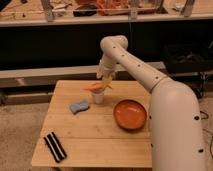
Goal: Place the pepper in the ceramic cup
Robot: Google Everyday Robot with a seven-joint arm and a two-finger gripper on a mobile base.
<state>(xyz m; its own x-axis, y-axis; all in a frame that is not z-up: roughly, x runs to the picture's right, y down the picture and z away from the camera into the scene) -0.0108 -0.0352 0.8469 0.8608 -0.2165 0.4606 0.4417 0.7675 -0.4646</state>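
Most of the job looks done: we see the pepper (93, 87) lying across the cup (98, 96) rim, our gripper (106, 83) just above it, fingers' state unclear; release remains.

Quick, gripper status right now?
Gripper: just above the ceramic cup, with the pepper at its tip over the cup's rim; grip cannot be told.
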